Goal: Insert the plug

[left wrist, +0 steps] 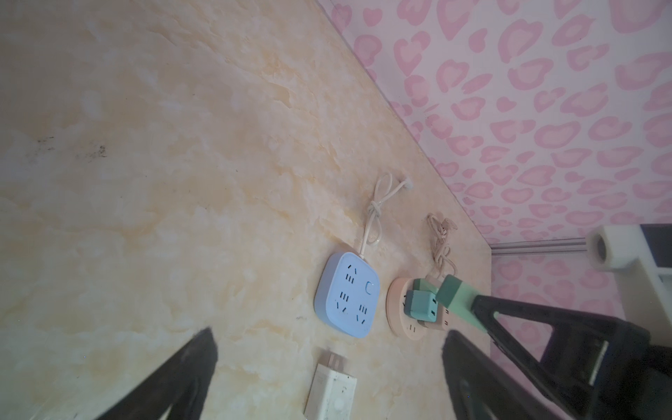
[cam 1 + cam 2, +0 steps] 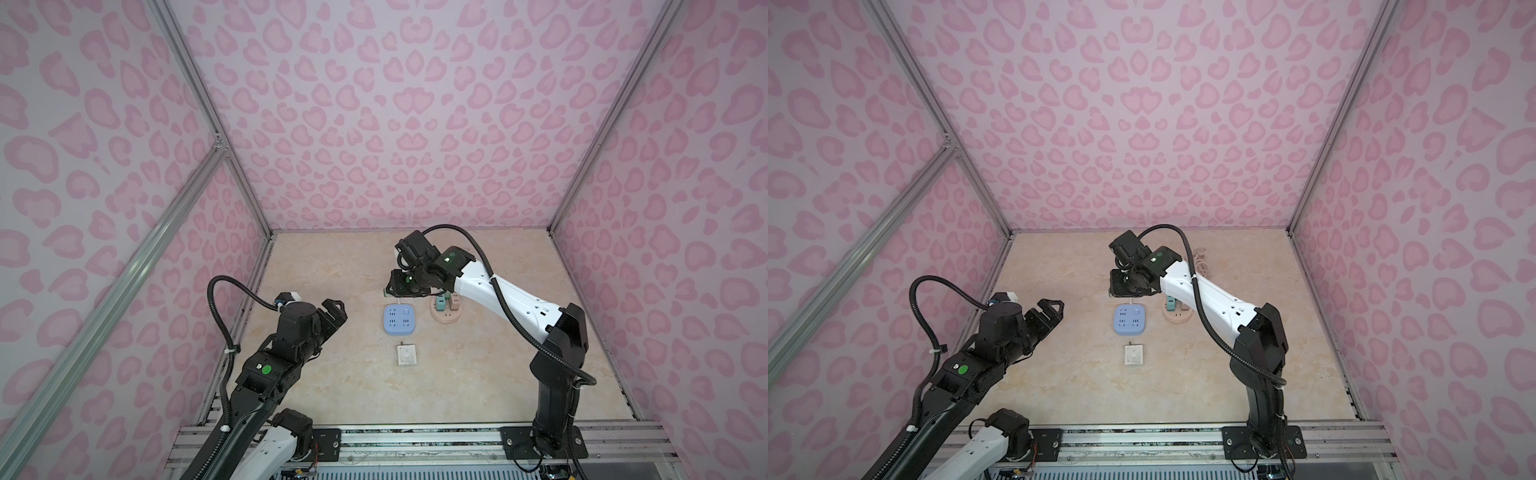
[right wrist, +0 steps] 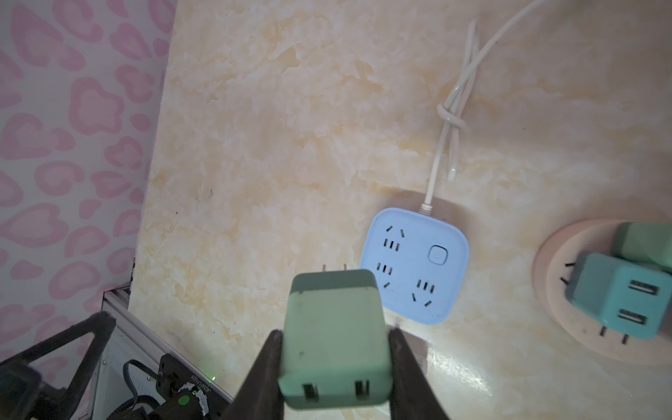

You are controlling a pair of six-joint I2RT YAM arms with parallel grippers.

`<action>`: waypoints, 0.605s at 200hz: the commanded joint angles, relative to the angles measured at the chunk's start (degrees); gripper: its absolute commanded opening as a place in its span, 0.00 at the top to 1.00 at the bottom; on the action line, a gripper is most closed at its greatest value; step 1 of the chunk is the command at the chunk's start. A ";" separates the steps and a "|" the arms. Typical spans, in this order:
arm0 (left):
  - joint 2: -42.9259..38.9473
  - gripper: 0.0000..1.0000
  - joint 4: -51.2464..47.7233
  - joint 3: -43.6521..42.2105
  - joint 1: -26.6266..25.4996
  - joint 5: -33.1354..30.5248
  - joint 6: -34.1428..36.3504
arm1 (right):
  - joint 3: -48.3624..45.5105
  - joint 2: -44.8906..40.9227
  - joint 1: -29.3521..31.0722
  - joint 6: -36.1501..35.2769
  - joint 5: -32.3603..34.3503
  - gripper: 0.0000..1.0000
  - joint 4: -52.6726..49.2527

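A pale green plug point(image 3: 332, 327) with two metal prongs at its far end is clamped between the jaws of my right gripper point(image 3: 334, 334), which is shut on it. It hangs above the table just behind the blue square socket strip point(image 2: 399, 318), apart from it. The strip point(image 3: 414, 265) lies flat with three free outlets and a button. From the left wrist the green plug point(image 1: 454, 296) shows in front of the round socket. My left gripper point(image 2: 336, 309) is open and empty, raised over the table's left side.
A round peach socket base point(image 2: 445, 321) right of the strip carries a teal plug point(image 3: 618, 291) and other plugs. A white adapter point(image 2: 406, 354) lies flat in front of the strip. A knotted white cord point(image 3: 452, 120) runs back from the strip. Pink patterned walls enclose the table.
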 commanded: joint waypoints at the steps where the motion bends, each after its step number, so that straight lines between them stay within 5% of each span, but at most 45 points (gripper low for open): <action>1: -0.57 0.01 1.58 -0.90 0.00 -1.57 1.79 | 6.64 4.91 -0.51 0.29 -0.29 1.00 -10.79; 40: -1.74 0.02 1.58 -1.55 0.00 -2.40 3.21 | 17.54 13.46 -1.57 -1.29 -2.83 1.00 -19.59; 121: -1.71 0.02 2.41 -2.97 0.04 -2.74 4.92 | 22.72 19.65 -1.83 0.26 -1.03 1.00 -22.53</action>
